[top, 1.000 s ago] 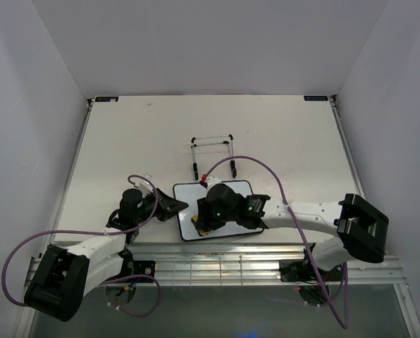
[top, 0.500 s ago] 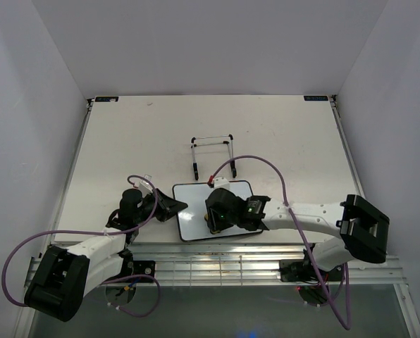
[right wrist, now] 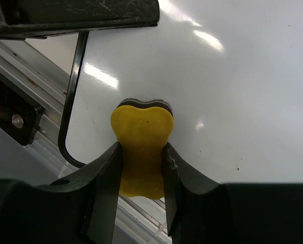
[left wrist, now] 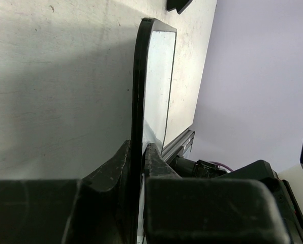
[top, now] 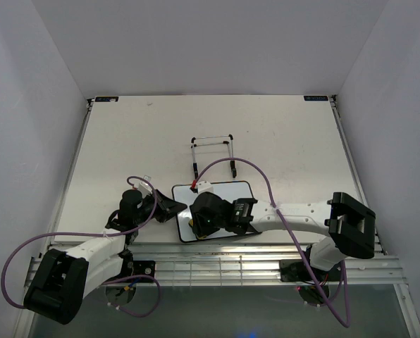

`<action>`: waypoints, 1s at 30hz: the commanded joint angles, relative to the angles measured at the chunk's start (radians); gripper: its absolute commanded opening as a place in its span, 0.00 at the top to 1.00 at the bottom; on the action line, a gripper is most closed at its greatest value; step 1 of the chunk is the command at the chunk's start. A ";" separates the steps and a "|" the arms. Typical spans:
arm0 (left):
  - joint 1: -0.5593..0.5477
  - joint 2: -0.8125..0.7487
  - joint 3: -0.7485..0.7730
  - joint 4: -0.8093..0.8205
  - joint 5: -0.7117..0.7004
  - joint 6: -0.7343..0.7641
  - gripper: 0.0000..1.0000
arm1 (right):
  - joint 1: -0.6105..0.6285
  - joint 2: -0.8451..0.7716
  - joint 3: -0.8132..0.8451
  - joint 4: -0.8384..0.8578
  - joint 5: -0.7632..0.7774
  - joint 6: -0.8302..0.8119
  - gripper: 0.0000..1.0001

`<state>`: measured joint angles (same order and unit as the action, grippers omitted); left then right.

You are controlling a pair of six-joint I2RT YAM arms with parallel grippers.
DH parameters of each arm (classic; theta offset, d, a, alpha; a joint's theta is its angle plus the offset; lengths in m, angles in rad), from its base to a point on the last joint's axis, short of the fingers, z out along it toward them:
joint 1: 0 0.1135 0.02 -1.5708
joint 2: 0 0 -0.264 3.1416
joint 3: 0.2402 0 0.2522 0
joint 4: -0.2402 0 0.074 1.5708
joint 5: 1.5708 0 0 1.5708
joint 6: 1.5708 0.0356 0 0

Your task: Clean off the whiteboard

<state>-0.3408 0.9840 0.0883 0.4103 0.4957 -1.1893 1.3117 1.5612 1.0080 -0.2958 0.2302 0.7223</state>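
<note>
- The whiteboard (top: 237,191) is being held up off the table (top: 287,134), near the front edge between the two arms, and its visible surface is showing plain white.
- The left gripper (left wrist: 137,152) is pinching the board's black left rim between narrowly set fingers.
- The right gripper (right wrist: 141,157) is clamping a yellow eraser (right wrist: 140,129) and pressing it onto the board near the front-left corner.
- A wire stand (top: 213,151) is standing just behind the board.

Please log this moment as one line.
left gripper shut on whiteboard edge | right gripper shut on yellow eraser, at whiteboard's near-left corner
</note>
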 commanded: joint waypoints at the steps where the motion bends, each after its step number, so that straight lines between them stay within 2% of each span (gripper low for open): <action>1: -0.006 -0.042 0.024 0.032 -0.028 -0.056 1.00 | -0.011 0.039 -0.127 -0.034 -0.078 0.034 0.78; 5: -0.006 -0.056 0.025 0.018 -0.026 -0.052 1.00 | -0.130 -0.041 -0.331 -0.013 -0.086 0.043 0.78; 10: -0.006 -0.062 0.028 -0.014 -0.037 -0.043 1.00 | -0.293 -0.171 -0.552 0.056 -0.192 0.023 0.78; 14: -0.004 -0.085 0.053 -0.112 -0.075 -0.032 1.00 | -0.422 -0.272 -0.683 0.057 -0.232 0.012 0.78; 15: -0.003 -0.106 0.057 -0.135 -0.089 -0.029 1.00 | -0.436 -0.297 -0.710 0.070 -0.294 0.003 0.78; 20: 0.011 -0.180 0.096 -0.292 -0.190 -0.020 1.00 | -0.465 -0.369 -0.688 0.008 -0.292 0.020 0.78; 26: 0.013 -0.229 0.157 -0.422 -0.252 -0.001 1.00 | -0.468 -0.328 -0.632 -0.078 -0.301 -0.003 0.78; 30: 0.013 -0.251 0.192 -0.545 -0.342 -0.012 1.00 | -0.466 -0.296 -0.614 -0.118 -0.330 -0.007 0.79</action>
<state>-0.3435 0.7509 0.2180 0.0017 0.3916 -1.1698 0.8295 1.1793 0.4717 -0.0566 -0.0349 0.7567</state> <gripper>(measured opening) 0.182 0.394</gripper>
